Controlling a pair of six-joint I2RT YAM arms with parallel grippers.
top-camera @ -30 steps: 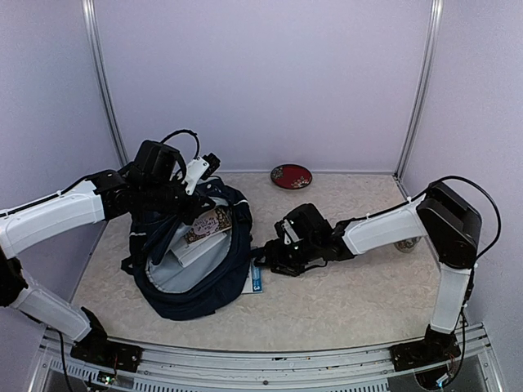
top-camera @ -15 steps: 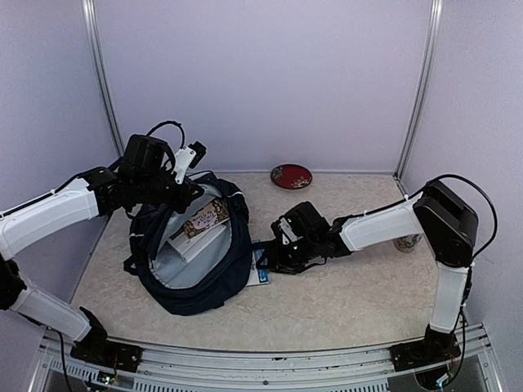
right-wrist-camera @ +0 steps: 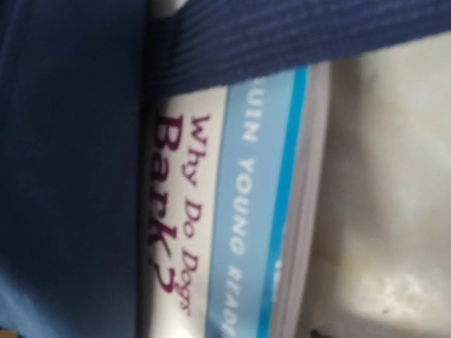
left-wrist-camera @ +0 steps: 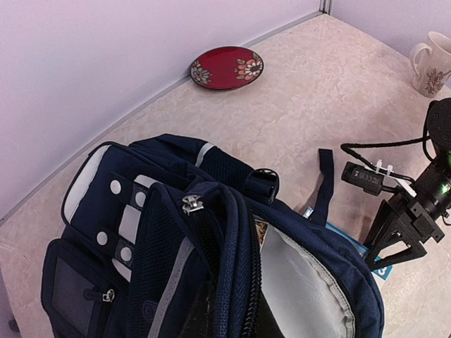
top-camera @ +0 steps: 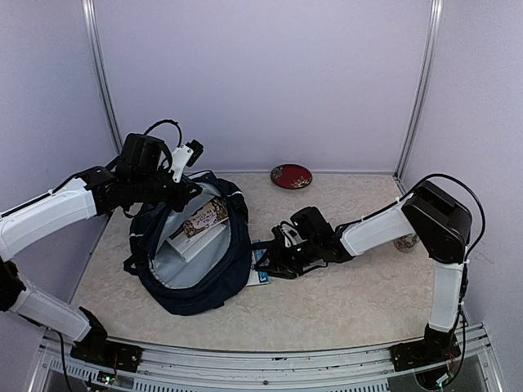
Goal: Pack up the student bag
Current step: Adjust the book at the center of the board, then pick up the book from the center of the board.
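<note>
Since a second ago the left arm has drawn the bag's (top-camera: 200, 273) upper rim back and to the left, so the mouth gapes wider, and the right arm has dropped lower toward the bag's right side. The navy bag lies on the desk (top-camera: 351, 302) left of centre, its grey lining showing and its top held raised. The left claw (top-camera: 181, 194) is clenched on that raised rim, at the back edge of the opening; its wrist camera looks down over the zipper pull and the white patch with dark slots. A patterned book (top-camera: 204, 220) rests inside against the lining. The right claw (top-camera: 263, 260) sits low, just beside the bag's right flank, at a blue book (top-camera: 259, 276) lying flat on the desk and partly tucked under the bag; a navy strap crosses its cover in the right wrist view. Whether this claw grips the book or stands released I cannot tell. A red plate (top-camera: 291, 175) sits at the back wall, well apart, and a mug (left-wrist-camera: 431, 63) stands at the far right.
</note>
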